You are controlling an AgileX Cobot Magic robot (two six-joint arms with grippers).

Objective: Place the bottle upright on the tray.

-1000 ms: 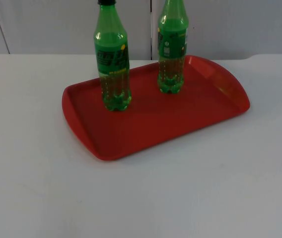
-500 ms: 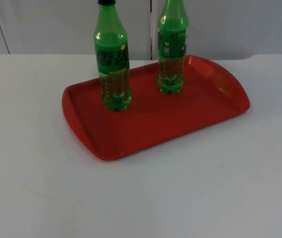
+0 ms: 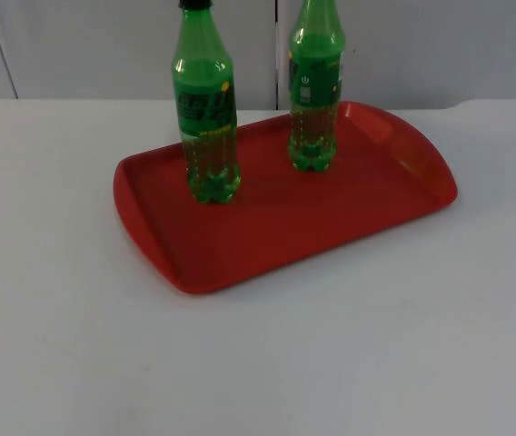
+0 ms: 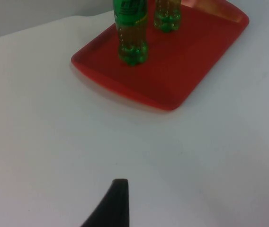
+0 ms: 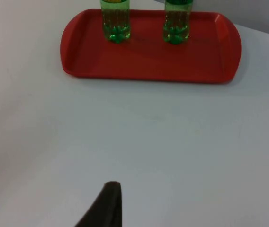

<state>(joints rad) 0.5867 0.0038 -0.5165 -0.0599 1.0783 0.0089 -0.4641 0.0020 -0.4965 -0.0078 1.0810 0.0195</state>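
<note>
Two green bottles stand upright on the red tray (image 3: 331,218). The one with a black cap (image 3: 206,118) is at the tray's left part, and the second bottle (image 3: 314,91) is at its far middle. The left wrist view has the tray (image 4: 182,71) and the two bottles (image 4: 132,33) (image 4: 167,14) well ahead of my left gripper (image 4: 118,203). In the right wrist view my right gripper (image 5: 107,203) is likewise far back from the tray (image 5: 148,61) and its bottles (image 5: 116,21) (image 5: 176,23). Both arms wait over bare table, touching nothing.
White table top (image 3: 331,363) surrounds the tray on all sides. The grey partition wall (image 3: 421,45) rises just behind the tray's far edge.
</note>
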